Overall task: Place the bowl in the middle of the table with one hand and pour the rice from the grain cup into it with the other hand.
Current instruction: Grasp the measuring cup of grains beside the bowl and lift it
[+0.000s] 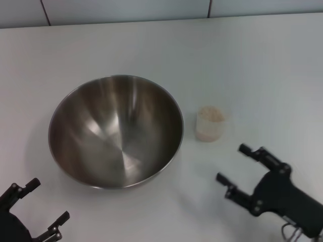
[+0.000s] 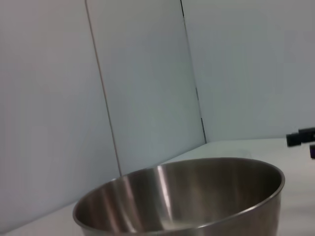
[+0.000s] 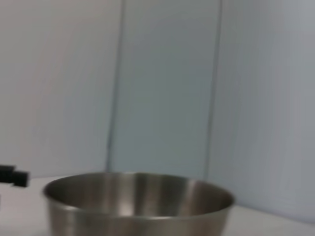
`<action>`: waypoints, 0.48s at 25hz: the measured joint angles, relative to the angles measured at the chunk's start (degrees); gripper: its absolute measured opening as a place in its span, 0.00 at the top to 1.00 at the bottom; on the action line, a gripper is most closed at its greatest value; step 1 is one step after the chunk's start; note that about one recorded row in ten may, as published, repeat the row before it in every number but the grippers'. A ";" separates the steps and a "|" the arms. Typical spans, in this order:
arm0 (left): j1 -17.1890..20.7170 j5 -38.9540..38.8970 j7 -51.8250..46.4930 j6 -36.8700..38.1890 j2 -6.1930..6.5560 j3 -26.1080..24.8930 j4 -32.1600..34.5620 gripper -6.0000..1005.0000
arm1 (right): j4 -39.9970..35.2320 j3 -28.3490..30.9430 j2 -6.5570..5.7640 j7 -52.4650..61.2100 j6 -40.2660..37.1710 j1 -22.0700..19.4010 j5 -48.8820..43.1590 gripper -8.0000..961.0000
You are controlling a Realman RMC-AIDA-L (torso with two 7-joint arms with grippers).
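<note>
The steel bowl [image 1: 116, 131] rests on the white table [image 1: 252, 65], left of centre, and nothing lies inside it. Just to its right stands the small clear grain cup [image 1: 209, 124], upright and filled with pale rice [image 1: 210, 114]. My right gripper [image 1: 233, 163] hovers open at the near right, a short way in front of the cup, touching nothing. At the near left corner my left gripper [image 1: 44, 201] is open too, just in front of the bowl's rim. Both wrist views show the bowl [image 2: 187, 196] [image 3: 138, 201] side-on; the cup is out of sight there.
A grey panelled wall [image 1: 151, 9] runs along the table's far edge. In the left wrist view the right gripper's dark fingertips [image 2: 301, 137] show beyond the bowl, and in the right wrist view the left gripper's fingertip [image 3: 12, 175] shows past the bowl.
</note>
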 joint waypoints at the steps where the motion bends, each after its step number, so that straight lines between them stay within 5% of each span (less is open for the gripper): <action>1: 0.00 0.00 0.00 0.00 0.00 0.00 0.00 0.16 | 0.00 0.00 0.00 0.00 0.00 0.00 0.00 0.20; 5: -0.19 0.03 -0.10 -0.75 -0.07 -0.14 -0.04 0.16 | 1.27 12.92 0.16 -3.58 0.01 -3.25 0.00 0.20; 12: -0.30 0.04 -0.18 -0.89 -0.07 -0.18 -0.08 0.16 | 5.63 20.74 0.22 -10.07 3.35 -3.54 0.01 0.20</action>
